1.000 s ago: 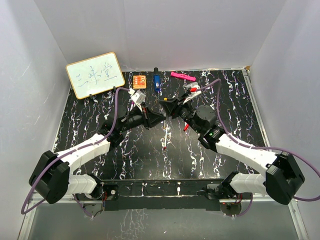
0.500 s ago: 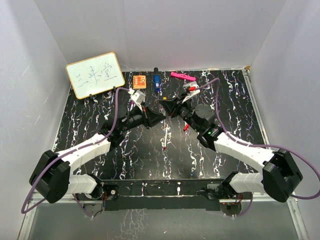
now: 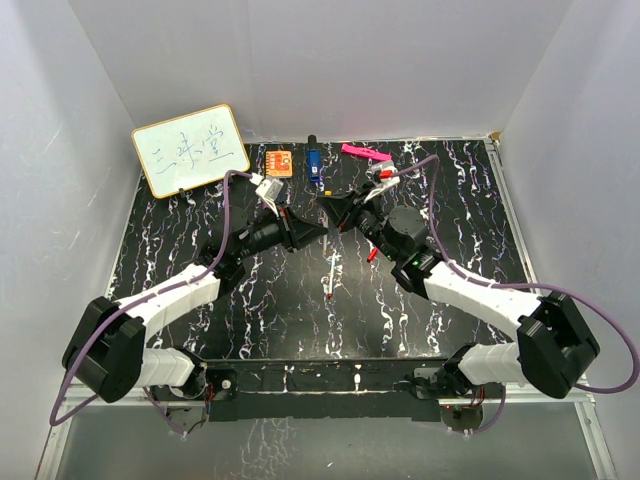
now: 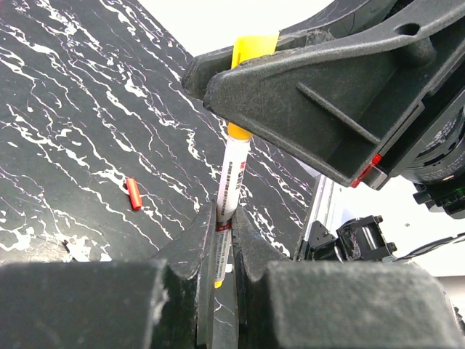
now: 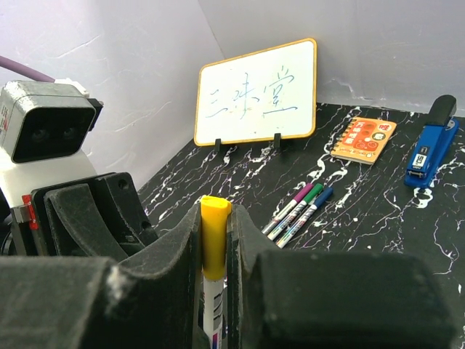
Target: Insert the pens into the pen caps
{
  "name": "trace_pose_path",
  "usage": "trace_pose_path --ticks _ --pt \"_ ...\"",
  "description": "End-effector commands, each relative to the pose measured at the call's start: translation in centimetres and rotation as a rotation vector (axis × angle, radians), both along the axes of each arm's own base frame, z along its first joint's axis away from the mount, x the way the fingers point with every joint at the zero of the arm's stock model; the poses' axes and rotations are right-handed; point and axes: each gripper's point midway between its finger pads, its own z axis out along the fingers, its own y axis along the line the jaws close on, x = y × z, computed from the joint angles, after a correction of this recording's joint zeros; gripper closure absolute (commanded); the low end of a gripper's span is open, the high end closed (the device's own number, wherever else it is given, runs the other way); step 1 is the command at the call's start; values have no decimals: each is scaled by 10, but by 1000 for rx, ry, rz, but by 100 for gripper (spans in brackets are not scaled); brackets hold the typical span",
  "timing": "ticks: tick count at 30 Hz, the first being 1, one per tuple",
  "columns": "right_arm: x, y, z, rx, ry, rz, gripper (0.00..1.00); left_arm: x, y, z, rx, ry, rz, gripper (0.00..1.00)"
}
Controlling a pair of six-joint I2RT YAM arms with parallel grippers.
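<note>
Slim white pen point(image 4: 231, 178), tubular yellow cap point(image 5: 215, 233) (smooth plastic)

Top: high behind the arm bases point(image 3: 190, 380), looking down on the whole surface point(image 3: 470, 200).
Left wrist: close, along the left end effector point(image 4: 224, 222) toward the right arm point(image 4: 407, 145).
Right wrist: close, along the right end effector point(image 5: 214, 218) toward the whiteboard point(image 5: 258, 91).
Shared: pen point(image 4: 231, 174) and yellow cap point(image 5: 215, 233), in both wrist views.

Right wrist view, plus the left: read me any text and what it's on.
"三味堂" (likely), handwritten in blue on the whiteboard.
Print on the orange notebook: too small to read.
White label on the blue stapler: unreadable.
Barrel print on the pen, left wrist view: blurred.
None visible on the yellow cap.
</note>
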Motion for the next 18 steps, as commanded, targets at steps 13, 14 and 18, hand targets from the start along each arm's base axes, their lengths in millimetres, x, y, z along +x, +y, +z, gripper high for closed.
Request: trace_pose_path --ticks 13,14,18 --pt "-8 20 -56 -105 153 92 100 24 16 85 -156 -218 117 100" --pt "-6 20 -51 -100 144 85 100 24 16 82 -149 -212 116 100" --pt "1 18 -26 -70 96 50 96 23 16 59 -90 -166 114 100"
